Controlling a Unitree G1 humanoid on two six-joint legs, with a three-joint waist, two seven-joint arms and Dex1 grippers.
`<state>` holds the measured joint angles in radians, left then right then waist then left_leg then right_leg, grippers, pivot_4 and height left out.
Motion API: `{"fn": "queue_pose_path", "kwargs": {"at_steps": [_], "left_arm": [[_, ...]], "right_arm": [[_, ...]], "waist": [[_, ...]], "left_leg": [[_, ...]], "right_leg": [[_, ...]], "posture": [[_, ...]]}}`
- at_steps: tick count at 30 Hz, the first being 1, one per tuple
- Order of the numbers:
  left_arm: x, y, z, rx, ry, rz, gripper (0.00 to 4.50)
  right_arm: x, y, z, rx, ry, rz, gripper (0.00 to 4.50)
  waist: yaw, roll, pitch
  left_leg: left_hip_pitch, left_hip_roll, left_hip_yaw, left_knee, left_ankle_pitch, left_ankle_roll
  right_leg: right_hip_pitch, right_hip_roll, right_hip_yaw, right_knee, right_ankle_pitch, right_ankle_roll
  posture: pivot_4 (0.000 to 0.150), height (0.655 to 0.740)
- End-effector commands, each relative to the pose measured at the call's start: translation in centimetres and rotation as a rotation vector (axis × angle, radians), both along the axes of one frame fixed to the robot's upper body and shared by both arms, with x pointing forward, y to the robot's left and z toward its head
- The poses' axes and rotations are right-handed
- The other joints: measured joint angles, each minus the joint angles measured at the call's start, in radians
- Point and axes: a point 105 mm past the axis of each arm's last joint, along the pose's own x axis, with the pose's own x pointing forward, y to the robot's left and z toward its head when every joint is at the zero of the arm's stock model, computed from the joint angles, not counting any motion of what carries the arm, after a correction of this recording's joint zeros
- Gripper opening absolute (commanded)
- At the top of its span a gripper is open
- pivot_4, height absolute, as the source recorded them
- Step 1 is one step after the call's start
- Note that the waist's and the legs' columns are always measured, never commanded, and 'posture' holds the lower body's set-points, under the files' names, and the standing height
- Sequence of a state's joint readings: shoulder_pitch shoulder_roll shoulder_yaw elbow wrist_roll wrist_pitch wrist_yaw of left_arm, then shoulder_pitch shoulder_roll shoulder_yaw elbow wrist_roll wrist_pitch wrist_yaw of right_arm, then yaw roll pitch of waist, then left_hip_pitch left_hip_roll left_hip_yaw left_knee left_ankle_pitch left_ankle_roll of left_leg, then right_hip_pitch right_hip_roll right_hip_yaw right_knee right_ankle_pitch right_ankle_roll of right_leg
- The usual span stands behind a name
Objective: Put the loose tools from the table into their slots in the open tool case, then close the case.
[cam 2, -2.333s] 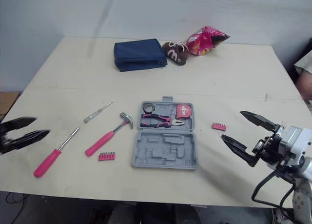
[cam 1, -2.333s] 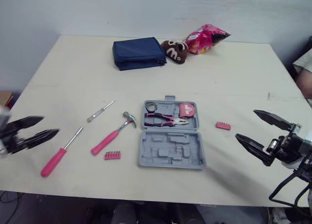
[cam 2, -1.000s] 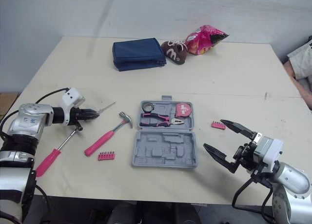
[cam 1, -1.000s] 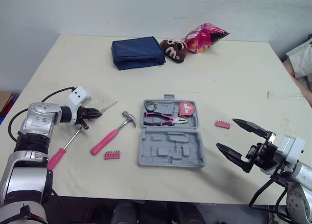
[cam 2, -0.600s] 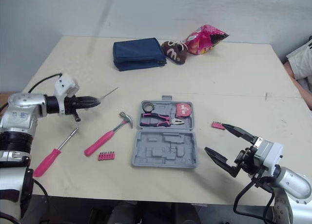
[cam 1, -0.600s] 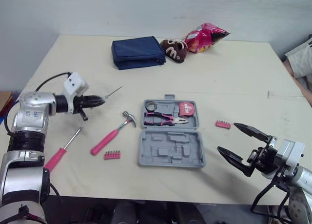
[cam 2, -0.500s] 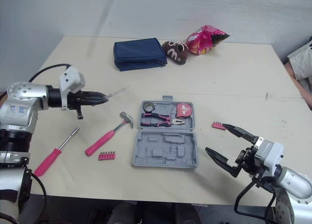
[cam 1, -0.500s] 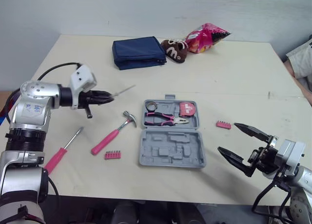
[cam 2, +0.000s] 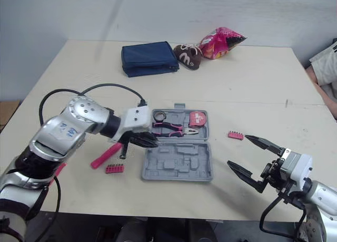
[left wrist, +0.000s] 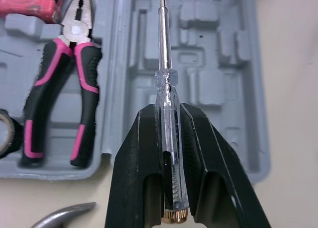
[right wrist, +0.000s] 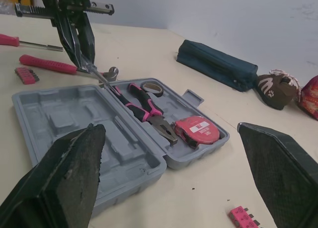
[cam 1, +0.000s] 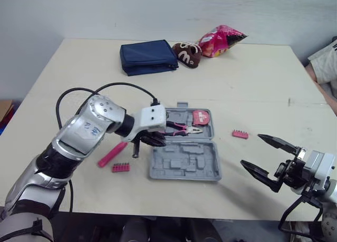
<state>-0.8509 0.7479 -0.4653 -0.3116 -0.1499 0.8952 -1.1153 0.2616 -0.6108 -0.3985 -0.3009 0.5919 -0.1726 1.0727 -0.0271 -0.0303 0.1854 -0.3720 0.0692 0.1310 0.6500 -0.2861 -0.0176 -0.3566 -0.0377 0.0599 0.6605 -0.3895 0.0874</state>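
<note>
Left gripper [left wrist: 170, 114] clamped clear-handled screwdriver [left wrist: 166, 81], shaft over empty half of tool case [left wrist: 233, 89], roughly parallel to pliers [left wrist: 74, 29]. Right gripper [cam 1: 250, 149] gaped wide, well apart.

Head stereo pair: high, facing forward and down, whole pale wooden desk [cam 1: 253, 84] in frame up to the wall [cam 1: 158, 10]. Left wrist camera: very near, looking down along its black fingers [left wrist: 134, 178] and the clear-handled screwdriver [left wrist: 166, 128] they pinch onto the open grey plastic tool case [left wrist: 218, 64]. Right wrist camera: low over the desk, facing across it at the case, farther off. All views share the case.
</note>
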Motion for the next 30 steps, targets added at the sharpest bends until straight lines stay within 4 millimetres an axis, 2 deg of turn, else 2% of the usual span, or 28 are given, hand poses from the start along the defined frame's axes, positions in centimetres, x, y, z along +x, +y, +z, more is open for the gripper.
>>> {"fn": "queue_pose_path", "kwargs": {"at_steps": [1,8,19,30], "left_arm": [[0.2,-1.1,0.5,0.035,-0.046,-0.02,0.02],[0.6,-2.6,-0.1,0.108,-0.042,-0.036,0.02],[1.9,-3.0,-1.1,0.159,-0.068,-0.011,0.02],[2.3,-3.1,-1.5,0.175,-0.073,-0.011,0.02]], "right_arm": [[-0.3,0.1,0.7,0.005,-0.032,-0.002,4.5],[-0.4,0.2,0.7,0.009,-0.031,-0.008,4.5],[-0.6,0.3,0.7,0.014,-0.035,-0.02,4.5],[-0.7,0.3,0.8,0.014,-0.041,-0.032,4.5]], "waist": [[0.0,0.0,0.0],[-0.001,0.0,0.0],[0.0,0.0,0.0],[0.0,0.0,0.0]], "left_leg": [[0.0,0.0,0.0,0.0,0.0,0.0],[0.0,0.0,0.0,0.0,0.0,0.0],[0.0,-0.001,0.0,0.0,0.0,0.0],[0.0,-0.001,0.0,0.0,0.0,0.0]], "right_leg": [[0.0,0.0,0.0,0.0,0.0,0.0],[0.0,0.0,0.0,0.0,0.0,0.0],[0.0,-0.001,0.0,0.0,0.0,0.0],[0.0,-0.001,0.0,0.0,0.0,0.0]], "posture": [[0.15,0.74],[0.15,0.74],[0.15,0.74],[0.15,0.74]]}}
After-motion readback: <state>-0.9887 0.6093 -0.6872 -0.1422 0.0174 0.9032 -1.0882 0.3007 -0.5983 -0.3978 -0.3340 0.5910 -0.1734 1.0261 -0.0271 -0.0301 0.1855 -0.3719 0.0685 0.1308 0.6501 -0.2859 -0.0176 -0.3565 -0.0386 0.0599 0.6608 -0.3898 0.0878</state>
